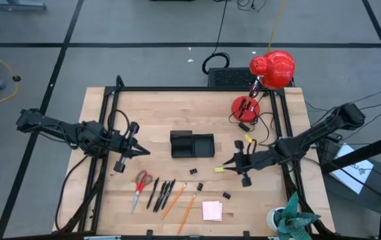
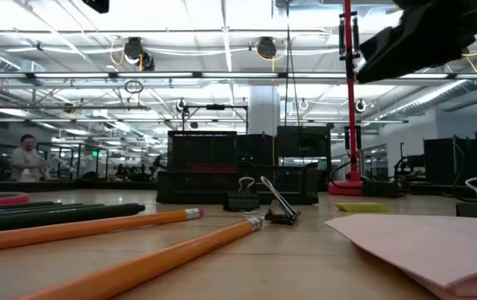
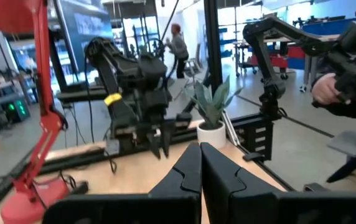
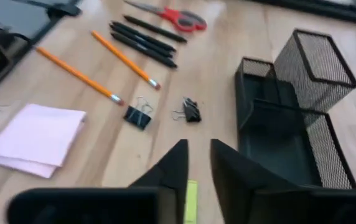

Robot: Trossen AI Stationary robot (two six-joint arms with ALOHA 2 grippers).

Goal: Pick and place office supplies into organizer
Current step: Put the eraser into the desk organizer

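Where mesh organizer stands: black, compartmented (one taller).

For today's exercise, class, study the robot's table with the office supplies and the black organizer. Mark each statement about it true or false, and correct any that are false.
1. The red-handled scissors lie inside the organizer. False: they lie on the table, nearer its front edge than the organizer, beside the black pens.
2. The left gripper is shut and holds nothing. True.
3. The two orange pencils lie on the table outside the organizer. True.
4. The pink sticky-note pad sits on top of the scissors. False: it lies apart from them, on the other side of the pencils.
5. The right gripper hangs over a small yellow piece beside the organizer. True.
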